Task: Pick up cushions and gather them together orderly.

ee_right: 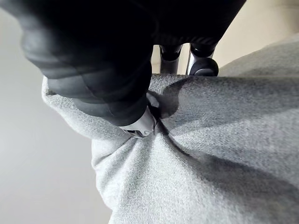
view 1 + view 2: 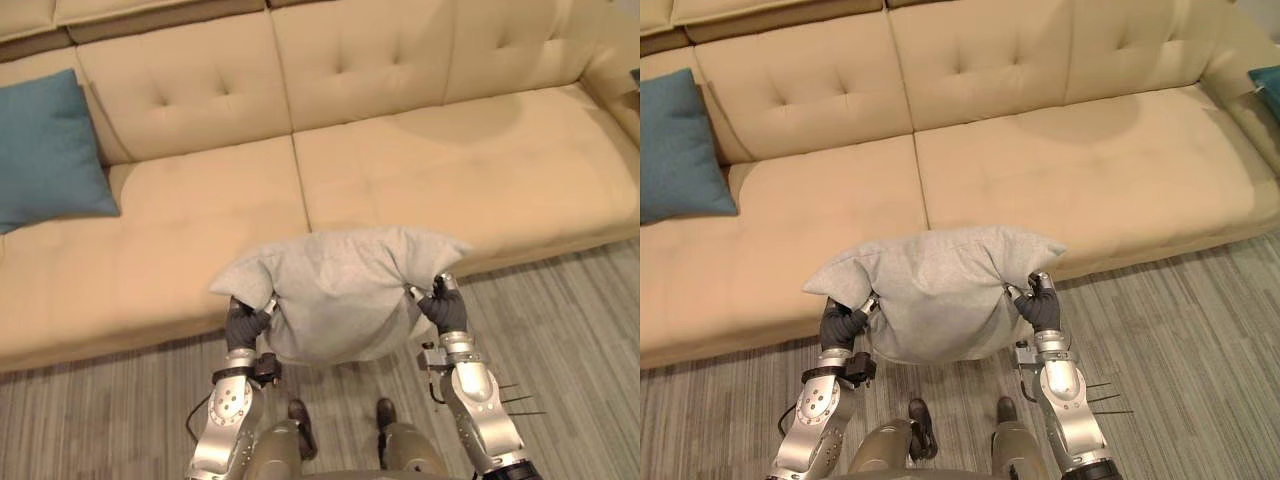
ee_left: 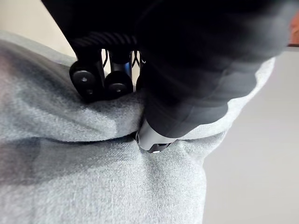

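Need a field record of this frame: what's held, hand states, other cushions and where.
held: grey cushion, between both hands at the sofa's front edge
left hand: fingers and thumb pinch the cushion's left side
right hand: pinches its right side
sofa: beige, middle seat bare
blue cushion: leaning on the backrest at the left end
second blue cushion: at the right end, cut off by the view's edge

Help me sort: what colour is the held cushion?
Cushion: plain light grey; best in left eye view.
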Robot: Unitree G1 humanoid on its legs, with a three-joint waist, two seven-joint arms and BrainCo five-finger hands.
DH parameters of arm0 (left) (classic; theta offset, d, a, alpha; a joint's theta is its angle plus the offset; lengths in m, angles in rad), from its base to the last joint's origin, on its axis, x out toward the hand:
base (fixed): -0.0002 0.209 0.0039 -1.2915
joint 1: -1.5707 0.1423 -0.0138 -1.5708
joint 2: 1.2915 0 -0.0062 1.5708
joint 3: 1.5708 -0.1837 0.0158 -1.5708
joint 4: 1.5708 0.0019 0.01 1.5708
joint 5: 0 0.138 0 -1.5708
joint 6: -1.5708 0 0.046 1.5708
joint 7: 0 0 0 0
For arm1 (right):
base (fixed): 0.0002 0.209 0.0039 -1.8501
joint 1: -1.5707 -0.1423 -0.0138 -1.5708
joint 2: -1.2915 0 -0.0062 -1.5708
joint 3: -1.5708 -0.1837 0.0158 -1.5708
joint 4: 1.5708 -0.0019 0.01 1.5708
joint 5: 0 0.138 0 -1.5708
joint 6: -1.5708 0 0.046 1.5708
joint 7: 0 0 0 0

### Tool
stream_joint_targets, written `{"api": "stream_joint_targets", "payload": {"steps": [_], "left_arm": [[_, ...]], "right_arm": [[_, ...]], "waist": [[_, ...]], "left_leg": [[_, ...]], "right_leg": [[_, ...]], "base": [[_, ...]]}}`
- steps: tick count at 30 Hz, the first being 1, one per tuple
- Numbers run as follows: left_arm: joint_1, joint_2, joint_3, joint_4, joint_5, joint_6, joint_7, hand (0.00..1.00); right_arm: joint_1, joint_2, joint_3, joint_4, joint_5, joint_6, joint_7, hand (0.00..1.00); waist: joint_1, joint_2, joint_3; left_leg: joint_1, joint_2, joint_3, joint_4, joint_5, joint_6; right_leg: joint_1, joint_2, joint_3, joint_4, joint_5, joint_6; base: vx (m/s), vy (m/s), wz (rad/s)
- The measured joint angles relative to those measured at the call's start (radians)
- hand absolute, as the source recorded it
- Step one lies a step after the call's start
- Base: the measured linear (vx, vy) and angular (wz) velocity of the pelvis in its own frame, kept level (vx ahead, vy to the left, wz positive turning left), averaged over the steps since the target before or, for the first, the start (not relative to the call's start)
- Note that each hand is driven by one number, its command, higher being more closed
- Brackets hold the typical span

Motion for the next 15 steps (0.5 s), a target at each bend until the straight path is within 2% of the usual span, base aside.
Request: {"api": "stream_joint_targets", "payload": {"steps": [1, 3, 4, 6, 7, 8, 9, 11, 12, 13, 14, 15], "left_arm": [[0.005, 0.004, 0.002, 0.0, 0.015, 0.005, 0.0, 1.0], [0.003, 0.004, 0.004, -0.002, 0.025, 0.006, 0.0, 1.0], [-0.001, 0.005, 0.005, -0.002, 0.027, 0.006, 0.0, 1.0], [-0.003, 0.01, 0.004, -0.003, 0.034, 0.007, 0.0, 1.0], [-0.003, 0.015, 0.002, -0.003, 0.037, 0.008, -0.001, 1.0], [-0.003, 0.024, -0.003, -0.001, 0.042, 0.011, -0.001, 1.0], [-0.005, 0.005, -0.026, 0.012, 0.042, 0.021, -0.003, 1.0], [-0.004, -0.007, -0.033, 0.012, 0.044, 0.022, -0.011, 1.0], [-0.005, -0.018, -0.032, 0.013, 0.043, 0.024, -0.012, 1.0], [-0.006, -0.024, -0.032, 0.013, 0.043, 0.024, -0.013, 1.0], [-0.004, -0.033, -0.031, 0.013, 0.042, 0.025, -0.017, 1.0], [-0.003, -0.037, -0.03, 0.012, 0.041, 0.025, -0.019, 1.0]], "right_arm": [[0.0, 0.0, 0.001, 0.003, -0.017, 0.0, 0.0, 1.0], [0.0, -0.003, 0.001, 0.009, -0.031, 0.0, 0.0, 1.0], [0.0, -0.005, 0.001, 0.01, -0.032, 0.0, 0.0, 1.0], [0.002, -0.007, 0.0, 0.013, -0.032, 0.003, 0.0, 1.0], [0.007, -0.006, 0.0, 0.013, -0.032, 0.005, 0.0, 1.0], [0.022, -0.005, -0.001, 0.013, -0.032, 0.006, 0.0, 1.0], [0.046, -0.022, -0.013, 0.013, -0.031, 0.014, 0.0, 1.0], [0.068, -0.017, -0.03, 0.012, -0.031, 0.031, 0.0, 1.0], [0.084, -0.014, -0.03, 0.008, -0.031, 0.04, 0.0, 1.0], [0.094, -0.014, -0.03, 0.001, -0.031, 0.043, 0.0, 1.0], [0.124, -0.015, -0.031, -0.034, -0.031, 0.047, -0.002, 1.0], [0.145, -0.016, -0.032, -0.066, -0.031, 0.047, -0.003, 1.0]], "waist": [[-0.012, 0.001, 0.0], [-0.029, -0.001, -0.003], [-0.029, -0.003, -0.003], [-0.044, -0.002, -0.003], [-0.052, -0.008, -0.005], [-0.071, -0.026, -0.01], [-0.078, 0.019, -0.011], [-0.074, 0.034, -0.015], [-0.07, 0.039, -0.013], [-0.065, 0.042, -0.011], [-0.044, 0.043, -0.01], [-0.035, 0.042, -0.007]], "left_leg": [[0.024, -0.007, -0.004, -0.001, -0.014, 0.018], [0.045, -0.018, -0.011, -0.015, -0.021, 0.026], [0.052, -0.024, -0.015, -0.038, -0.021, 0.026], [0.058, -0.04, -0.045, -0.076, -0.02, 0.025], [0.066, -0.054, -0.06, -0.091, -0.011, 0.009], [0.084, -0.08, -0.085, -0.095, -0.021, -0.017], [0.097, -0.058, -0.131, -0.083, -0.034, -0.046], [0.074, -0.027, -0.178, 0.0, -0.018, -0.073], [0.01, 0.008, -0.219, 0.168, -0.005, -0.093], [-0.02, 0.025, -0.23, 0.259, 0.015, -0.103], [-0.071, 0.067, -0.232, 0.419, 0.101, -0.087], [-0.094, 0.087, -0.225, 0.489, 0.136, -0.074]], "right_leg": [[-0.046, -0.01, -0.003, 0.102, 0.017, 0.017], [-0.083, -0.013, -0.031, 0.085, -0.032, -0.043], [-0.109, -0.011, -0.04, 0.0, -0.035, -0.055], [-0.119, 0.002, -0.048, -0.239, 0.025, -0.057], [-0.108, 0.005, -0.036, -0.359, 0.087, -0.057], [-0.092, -0.002, -0.011, -0.44, 0.183, -0.078], [-0.084, 0.013, -0.031, -0.389, 0.218, -0.106], [-0.079, 0.03, -0.056, -0.346, 0.17, -0.129], [-0.05, 0.05, -0.08, -0.338, 0.144, -0.149], [-0.03, 0.062, -0.091, -0.338, 0.133, -0.159], [0.017, 0.082, -0.097, -0.339, 0.111, -0.18], [0.046, 0.084, -0.097, -0.342, 0.094, -0.185]], "base": [[0.02, 0.036, 0.1], [0.07, 0.024, 0.11], [0.15, -0.005, 0.1], [0.2, -0.041, 0.29], [0.3, -0.109, 0.61], [0.42, -0.191, 0.85], [0.39, -0.183, 0.75], [0.42, -0.175, 0.36], [0.41, -0.18, 0.19], [0.37, -0.183, 0.05], [0.28, -0.116, -0.06], [0.34, -0.116, -0.09]]}}
